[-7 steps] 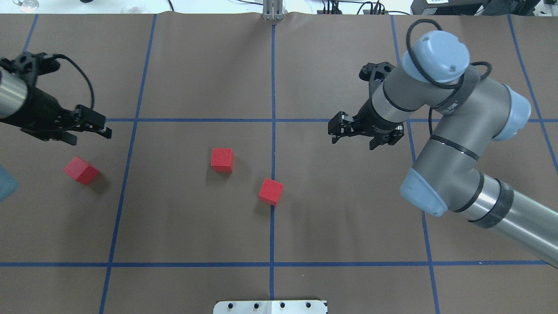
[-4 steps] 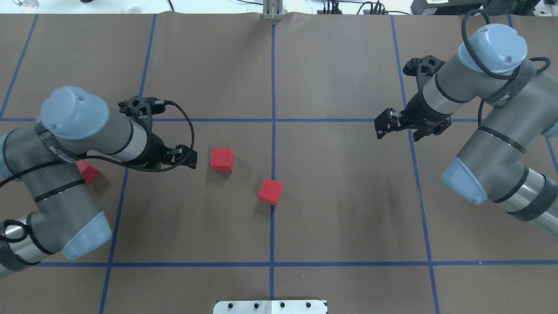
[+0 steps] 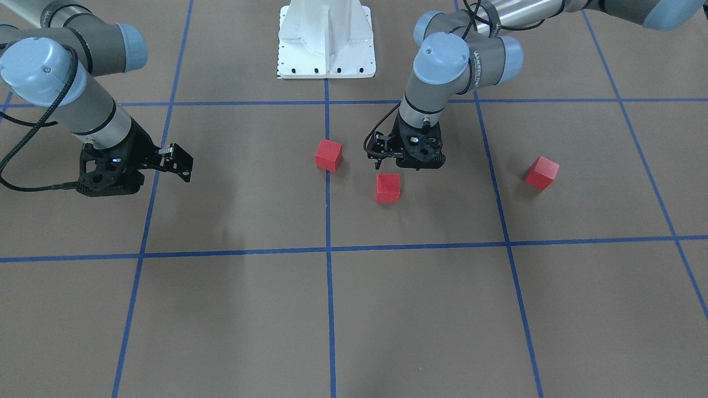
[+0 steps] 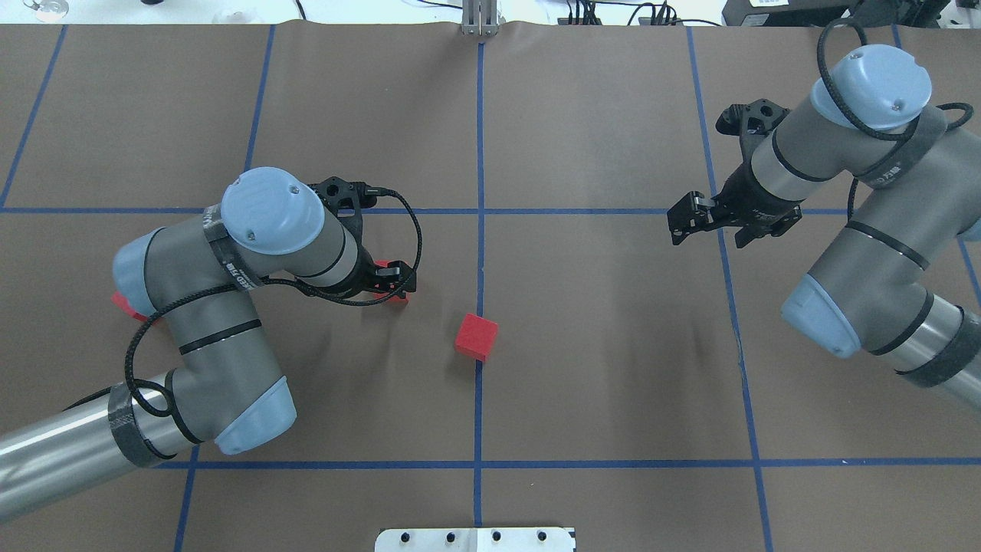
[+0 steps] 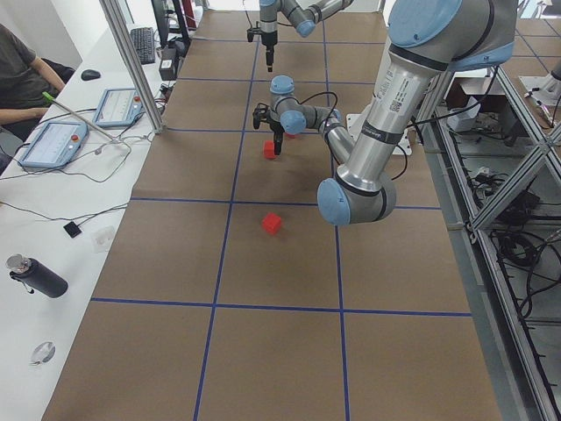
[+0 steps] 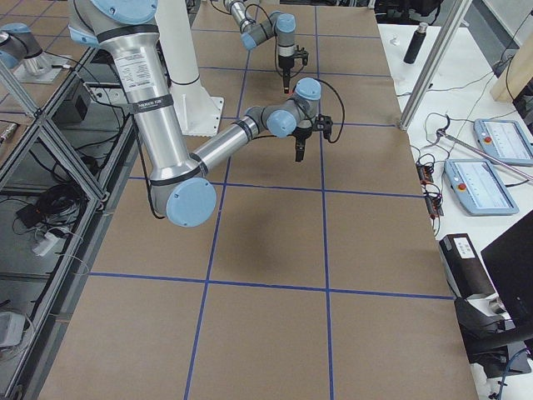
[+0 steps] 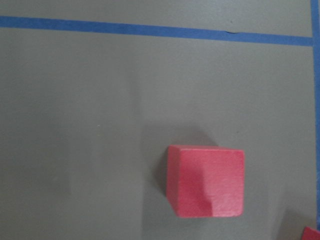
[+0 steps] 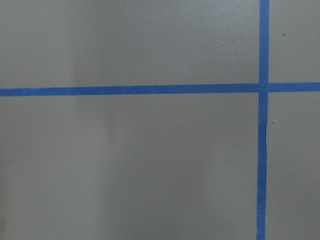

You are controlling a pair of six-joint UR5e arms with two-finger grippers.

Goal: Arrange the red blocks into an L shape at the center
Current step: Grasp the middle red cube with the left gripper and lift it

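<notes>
Three red blocks lie on the brown mat. One red block (image 4: 476, 336) (image 3: 328, 155) sits on the center blue line (image 4: 480, 153). A second block (image 3: 388, 188) (image 7: 207, 182) lies just left of center, almost hidden in the overhead view under my left gripper (image 4: 391, 280) (image 3: 402, 163). That gripper hovers above it, looks open and holds nothing. The third block (image 3: 542, 172) (image 5: 272, 223) lies far out on my left side, mostly hidden behind my left arm in the overhead view. My right gripper (image 4: 705, 224) (image 3: 178, 163) is open and empty, far to the right.
The white robot base (image 3: 325, 38) stands at the near table edge. My left arm's elbow (image 4: 253, 406) hangs over the left grid squares. An operator's desk with tablets (image 5: 53, 140) and a bottle (image 5: 35, 276) runs along the far side.
My left arm swung in from the far left to above the block just left of center. My right arm pulled back to the right, away from the center.
</notes>
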